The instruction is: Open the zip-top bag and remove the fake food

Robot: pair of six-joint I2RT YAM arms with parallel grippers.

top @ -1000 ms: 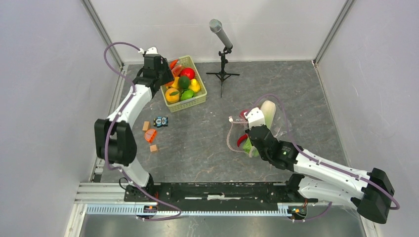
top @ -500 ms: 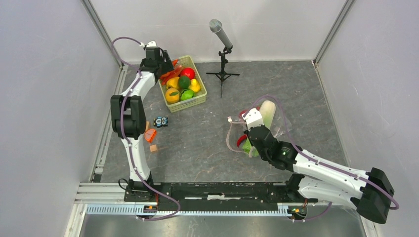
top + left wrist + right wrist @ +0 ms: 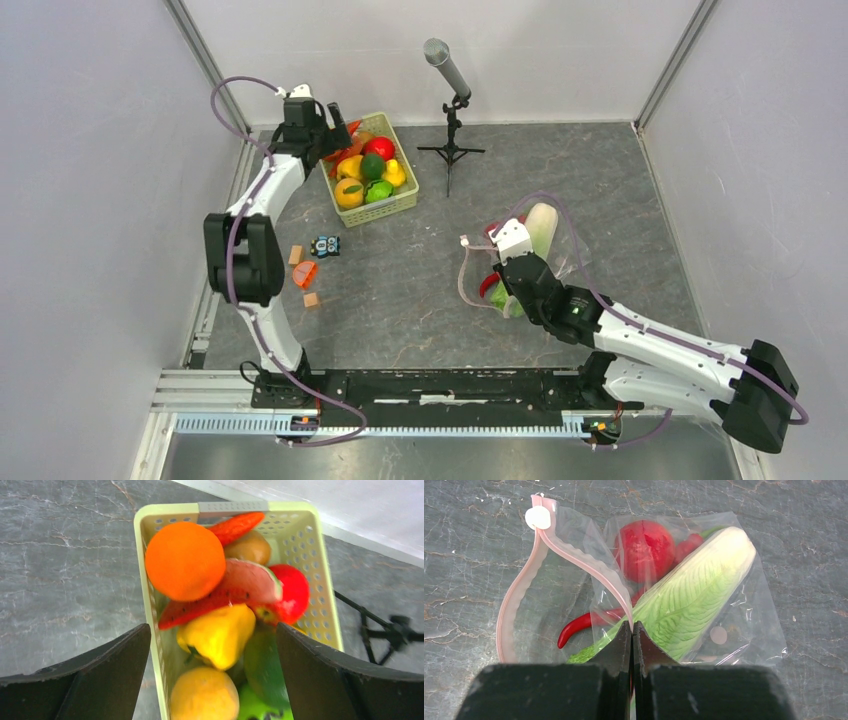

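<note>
The zip-top bag (image 3: 744, 615) lies open on the table right of centre (image 3: 560, 255). My right gripper (image 3: 632, 626) is shut on its pale pink zip strip (image 3: 574, 560), holding one lip up. Inside the bag lie fake food pieces: a long white-and-green cabbage (image 3: 694, 590), a round red piece (image 3: 644, 550) and a red chili (image 3: 579, 622). My left gripper (image 3: 212, 628) hangs open over the green basket (image 3: 165, 510) at the far left, with nothing between its fingers. A round orange (image 3: 185, 560) rests on top of the basket's pile.
The basket (image 3: 402, 200) also holds a yellow pepper (image 3: 217, 635), a red fruit (image 3: 292, 592) and green pieces. A microphone on a tripod (image 3: 450, 110) stands behind centre. A toy car (image 3: 324, 246) and small orange blocks (image 3: 305, 272) lie near the left arm.
The left gripper's jaws have spread wide and it has drawn back to the upper left of the basket. The right gripper and the bag have not moved.
</note>
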